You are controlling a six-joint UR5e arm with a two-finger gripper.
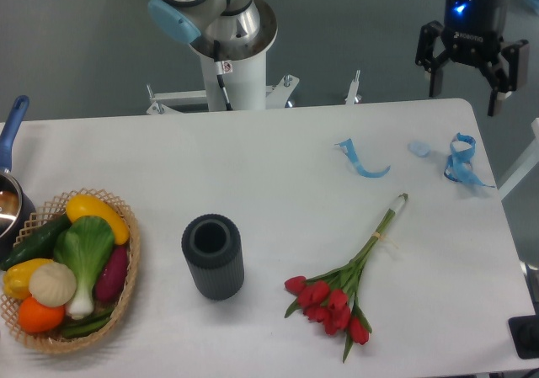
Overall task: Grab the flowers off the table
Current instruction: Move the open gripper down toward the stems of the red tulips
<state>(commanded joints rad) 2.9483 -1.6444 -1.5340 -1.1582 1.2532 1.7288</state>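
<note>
Flowers lie beside a vegetable-filled basket.

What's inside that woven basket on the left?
The basket holds vegetables: a yellow pepper, a green leafy vegetable with a white stalk, a cucumber, a purple one, a pale round bulb and something orange. Whatever lies underneath them is hidden.

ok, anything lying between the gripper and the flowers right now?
In the camera view, the open gripper hangs above the table's far right corner. Between it and the flowers lie curled blue ribbon strips; the remaining stretch is bare tabletop.
</note>
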